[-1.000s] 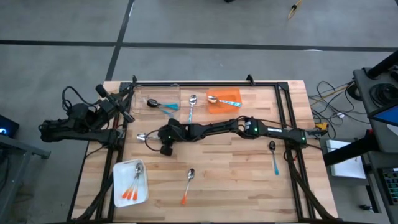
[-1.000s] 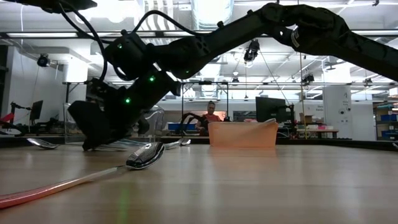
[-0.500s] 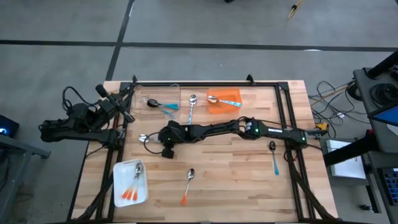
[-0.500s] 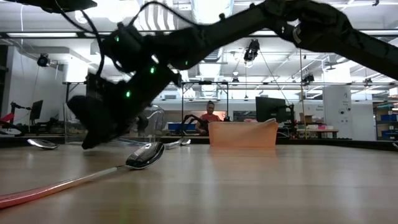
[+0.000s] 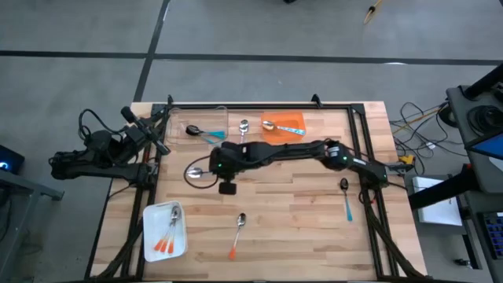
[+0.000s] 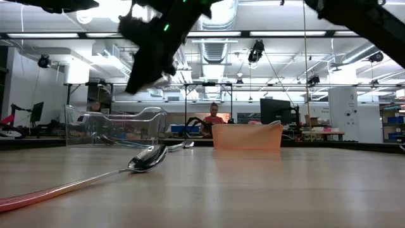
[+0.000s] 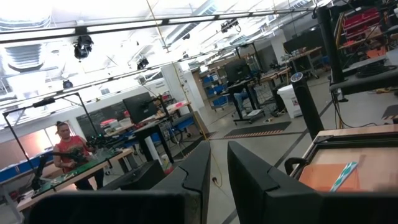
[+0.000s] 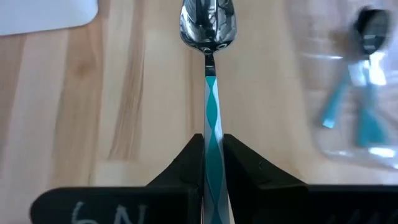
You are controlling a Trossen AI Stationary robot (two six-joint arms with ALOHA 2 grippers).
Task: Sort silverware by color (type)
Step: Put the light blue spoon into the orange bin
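My right gripper (image 5: 214,167) reaches to the table's left-centre and is shut on a spoon with a silver bowl (image 8: 208,25) and a light-blue patterned handle. In the low view it (image 6: 150,54) hangs high above the table. A clear container (image 5: 206,126) at the far left holds dark spoons with teal handles (image 8: 367,93). An orange tray (image 5: 284,124) carries a light-blue-handled spoon. A white tray (image 5: 151,224) near the left edge holds orange-handled spoons. My left gripper (image 7: 219,171) is parked over the table's left edge, shut. My right gripper pinches the spoon's handle (image 8: 212,127) between its two fingers (image 8: 189,158), coming from the table's right and slanting down. The spoon runs on in line with the fingers, its bowl (image 5: 192,171) toward the table's left. It is lifted clear of the table.
An orange-handled spoon (image 5: 238,234) lies loose on the near middle of the table, close in the low view (image 6: 147,158). A dark teal-handled spoon (image 5: 346,196) lies near the right edge. Another silver spoon bowl (image 5: 244,124) lies between the clear container and the orange tray.
My right gripper has risen off the table with the spoon and drawn a little toward the right and far side. The spoon, which lay with its bowl on the wood, now hangs clear above it.
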